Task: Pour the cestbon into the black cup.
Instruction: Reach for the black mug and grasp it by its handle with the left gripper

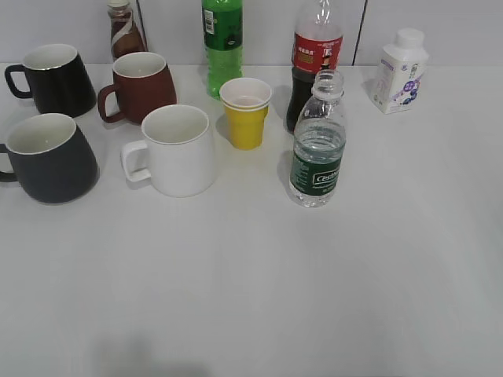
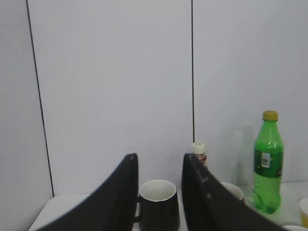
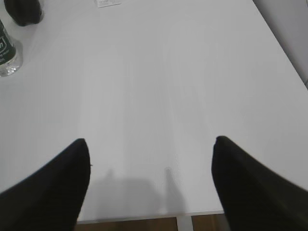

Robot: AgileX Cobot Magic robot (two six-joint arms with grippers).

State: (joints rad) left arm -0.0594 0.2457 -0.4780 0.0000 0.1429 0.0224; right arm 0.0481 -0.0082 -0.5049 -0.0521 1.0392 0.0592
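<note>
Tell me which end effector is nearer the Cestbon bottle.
Right, judging by its wrist view. The right end effector has the Cestbon bottle at its far left; the left end effector faces the rear mugs, bottle unseen.

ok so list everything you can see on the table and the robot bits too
cestbon: 1, clear with dark green label, no cap visible, centre right
black cup: 1, charcoal, white inside, front left
glossy black mug: 1, black, back left
brown-red mug: 1, behind the white mug
white mug: 1, centre left
yellow paper cup: 1, centre
green soda bottle: 1, back centre
cola bottle: 1, red label, behind the cestbon
brown bottle: 1, back left
white carton bottle: 1, back right
table: 1, white
left gripper: 1, black, open, raised
right gripper: 1, black, wide open, over bare table
</note>
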